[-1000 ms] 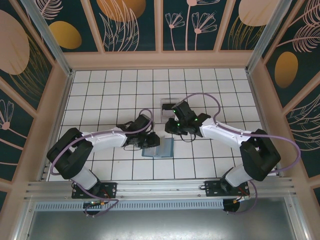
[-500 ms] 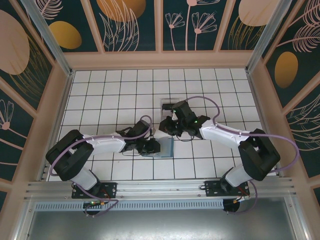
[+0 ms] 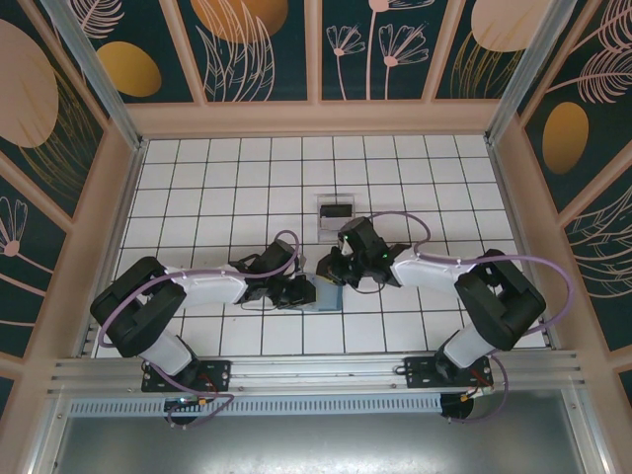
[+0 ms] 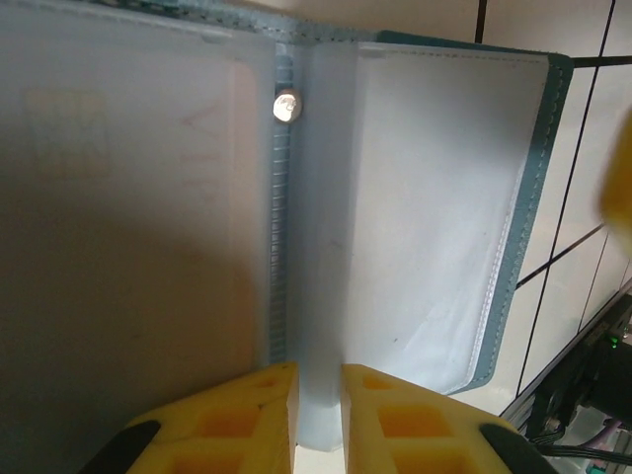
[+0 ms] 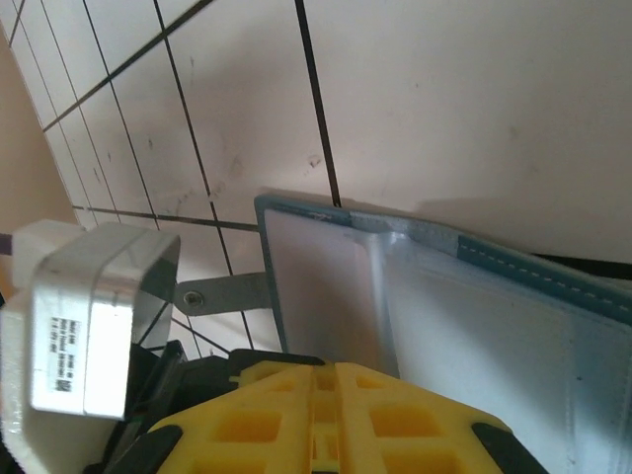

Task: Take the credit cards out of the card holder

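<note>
Top view, card holder: the card holder point(image 3: 326, 294) lies opened on the tiled table point(image 3: 217, 188), near the front and between the two arms. It is approached from both sides, presumably so that one side is steadied while the other is worked.
Top view, left gripper: the left gripper point(image 3: 301, 292) is set over the holder's middle.
Top view, right gripper: the right gripper point(image 3: 331, 272) is coming down above the holder's far edge.
Top view, tray: a clear tray point(image 3: 348, 219) stands just behind the holder, with a dark card point(image 3: 336, 209) lying in it, judged to be one card already out.
Left wrist view, holder: the card holder point(image 4: 425, 197) is spread flat, its snap stud point(image 4: 286, 105) on the spine. A pale card point(image 4: 118, 178) is faintly seen through the frosted left pocket.
Left wrist view, grip: the left gripper point(image 4: 318, 380) is nearly closed, and its yellow fingers point(image 4: 262, 395) stand a little apart over the pale middle fold, apparently to pin the holder.
Right wrist view, holder: a pale flap of the card holder point(image 5: 474, 316) with a teal border lies flat on the tiles.
Right wrist view, grip: the right gripper point(image 5: 331, 380) is drawn together with no gap seen. The flap's lower edge is hidden behind its fingers point(image 5: 276, 415); whether anything is pinched cannot be told.
</note>
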Robot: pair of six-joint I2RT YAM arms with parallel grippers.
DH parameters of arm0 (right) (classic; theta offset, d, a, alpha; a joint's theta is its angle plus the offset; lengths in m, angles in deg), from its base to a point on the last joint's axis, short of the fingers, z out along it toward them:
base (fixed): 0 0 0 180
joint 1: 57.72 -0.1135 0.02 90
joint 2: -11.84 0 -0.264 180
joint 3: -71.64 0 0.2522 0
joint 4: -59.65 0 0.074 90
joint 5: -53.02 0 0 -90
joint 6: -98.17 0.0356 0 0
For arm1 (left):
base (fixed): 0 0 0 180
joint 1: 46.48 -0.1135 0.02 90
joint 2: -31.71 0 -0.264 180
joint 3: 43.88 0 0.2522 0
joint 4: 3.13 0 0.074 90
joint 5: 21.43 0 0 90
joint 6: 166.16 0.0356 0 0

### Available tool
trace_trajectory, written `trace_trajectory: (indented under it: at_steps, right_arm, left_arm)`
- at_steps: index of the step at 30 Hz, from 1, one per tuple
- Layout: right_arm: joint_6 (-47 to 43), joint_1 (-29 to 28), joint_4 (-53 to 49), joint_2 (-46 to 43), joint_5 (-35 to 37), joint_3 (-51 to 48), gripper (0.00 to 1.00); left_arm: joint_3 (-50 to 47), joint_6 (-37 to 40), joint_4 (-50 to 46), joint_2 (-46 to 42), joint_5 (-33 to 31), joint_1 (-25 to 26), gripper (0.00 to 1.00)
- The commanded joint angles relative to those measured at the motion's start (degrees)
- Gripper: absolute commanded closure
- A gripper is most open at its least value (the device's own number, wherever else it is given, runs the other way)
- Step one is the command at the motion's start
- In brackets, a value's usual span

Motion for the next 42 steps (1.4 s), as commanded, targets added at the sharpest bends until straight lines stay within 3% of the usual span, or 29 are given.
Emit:
trace_trajectory:
  at_steps: [1, 14, 21, 33, 42]
  right_arm:
    - [2.1, -0.8, 4.5, 1.7, -1.1, -0.2, 0.86]
    - [2.0, -2.3, 4.4, 3.5, -0.2, -1.0, 0.89]
    - [1.8, -3.2, 3.0, 2.7, 0.5, -1.2, 0.89]
    - [2.1, -5.3, 3.7, 3.6, 1.9, -1.9, 0.89]
    - [-0.3, -5.4, 4.4, 6.0, 0.2, -0.7, 0.83]
  left_arm:
    - [-0.7, -0.8, 0.6, -1.6, -1.1, 0.4, 0.80]
    - [0.8, -0.5, -6.0, -8.7, -9.3, 0.3, 0.74]
    - [2.5, 0.9, -14.5, -13.0, -18.1, -0.2, 0.72]
    - [3.1, 7.1, -14.2, -8.6, -14.8, -6.7, 0.72]
    - [5.9, 9.9, -14.7, -4.1, -13.4, -7.3, 0.74]
